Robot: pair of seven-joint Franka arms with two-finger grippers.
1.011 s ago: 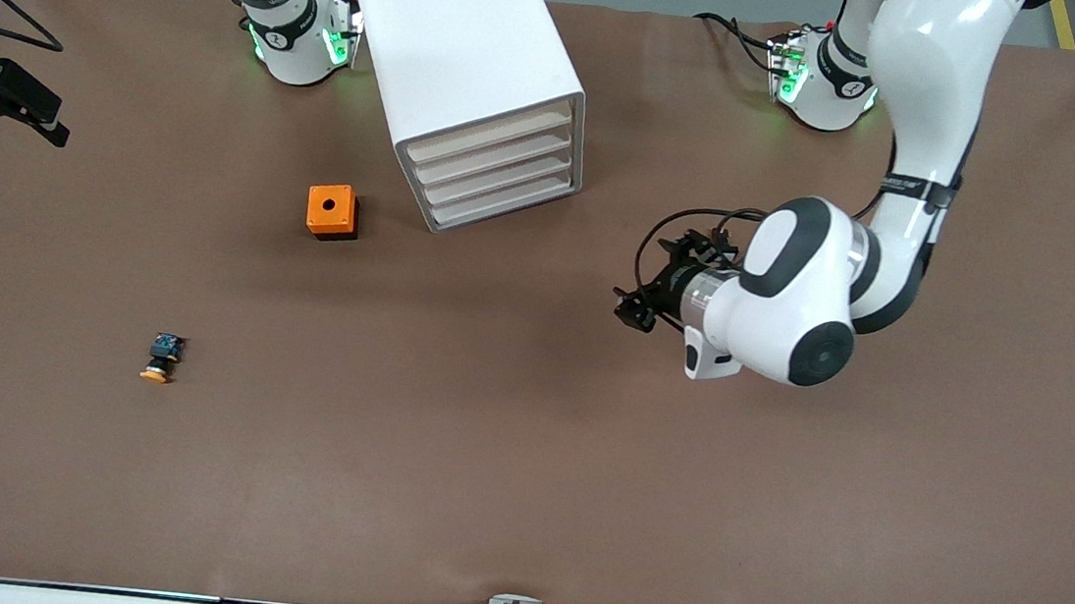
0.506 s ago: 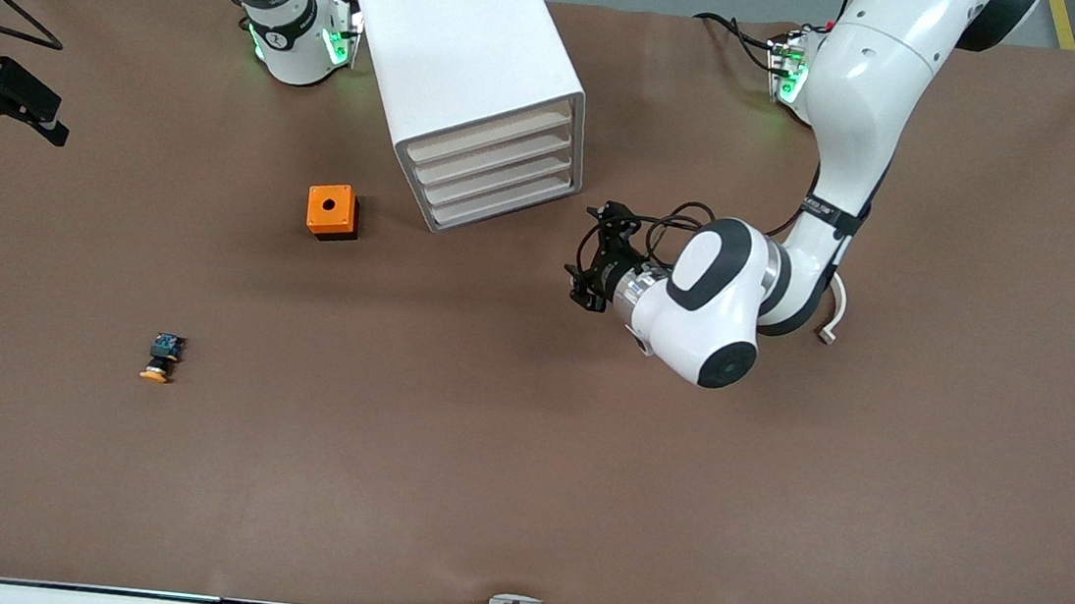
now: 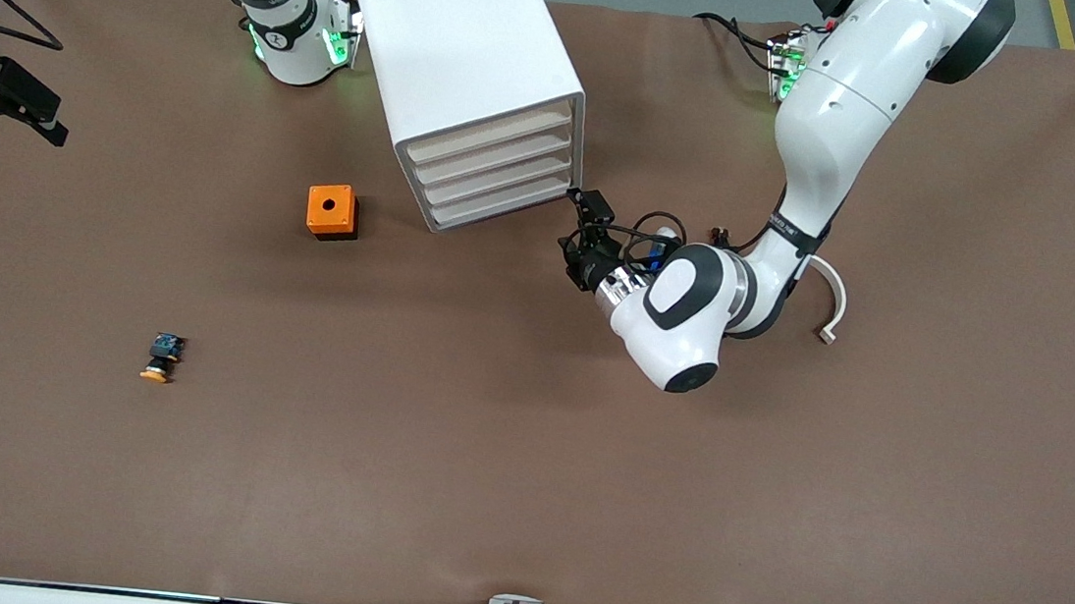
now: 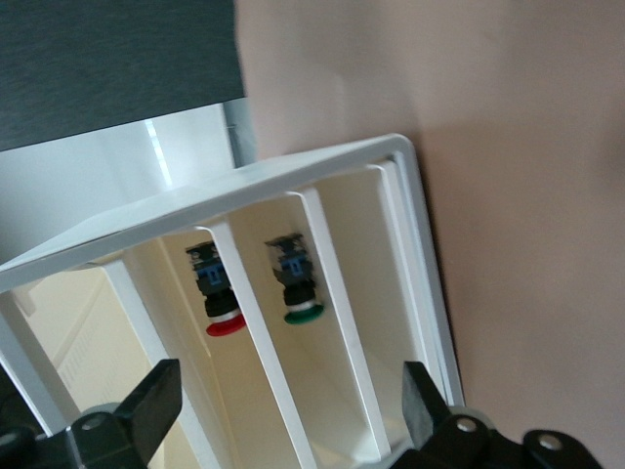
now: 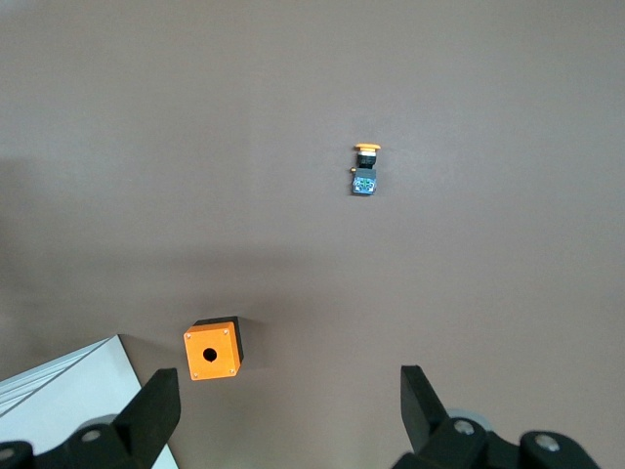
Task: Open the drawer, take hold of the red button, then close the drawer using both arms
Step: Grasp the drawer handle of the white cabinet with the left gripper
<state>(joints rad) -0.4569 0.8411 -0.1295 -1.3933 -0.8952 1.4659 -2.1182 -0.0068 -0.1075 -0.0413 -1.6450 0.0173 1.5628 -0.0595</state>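
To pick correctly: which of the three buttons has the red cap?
The red-capped button inside the drawer unit, beside the green-capped button; the orange-capped button lies on the table.

Left arm swung across the brown counter (image 3: 522, 458) toward the white four-drawer cabinet (image 3: 479, 89). Its black left pincer (image 3: 584, 210), a second ago well apart from the cabinet over bare counter, is now just at the drawer fronts' lower corner on the left arm's side, fingers spread. Elbow and forearm shifted toward the cabinet too.
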